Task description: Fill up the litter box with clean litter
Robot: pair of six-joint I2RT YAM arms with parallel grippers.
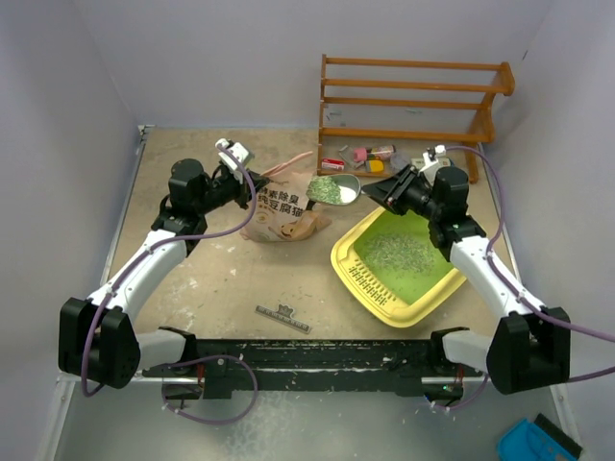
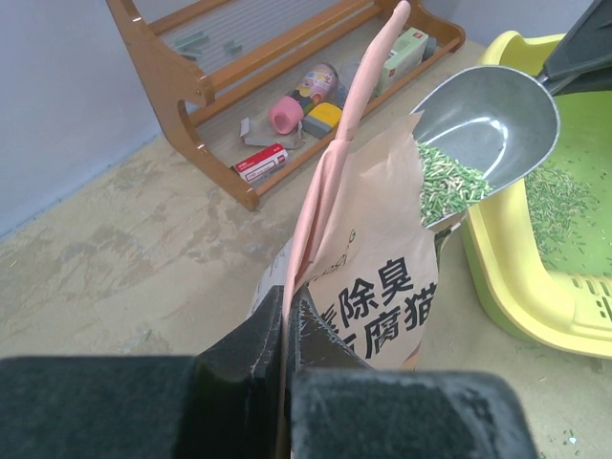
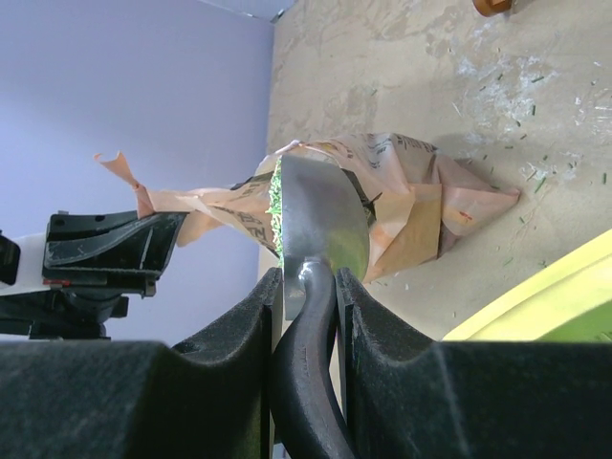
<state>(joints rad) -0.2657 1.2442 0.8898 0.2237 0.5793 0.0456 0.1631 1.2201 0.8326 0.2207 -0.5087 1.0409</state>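
The yellow litter box (image 1: 357, 279) lies right of centre, with clean litter (image 1: 394, 252) scattered over its green floor. My right gripper (image 1: 387, 192) is shut on the black handle of a silver scoop (image 1: 333, 189). The scoop is tipped above the mouth of the tan bag (image 1: 283, 223), left of the box, partly filled with green granules (image 2: 448, 182). My left gripper (image 2: 287, 301) is shut on the bag's pink upper edge and holds it up. In the right wrist view the scoop (image 3: 320, 215) is seen edge-on above my fingers (image 3: 308, 282).
A wooden rack (image 1: 413, 101) stands at the back right with small packets (image 1: 360, 158) under it. A small grey clip (image 1: 283, 317) lies near the front edge. Loose granules dot the tabletop around the bag. A blue object (image 1: 533, 444) sits off the table, bottom right.
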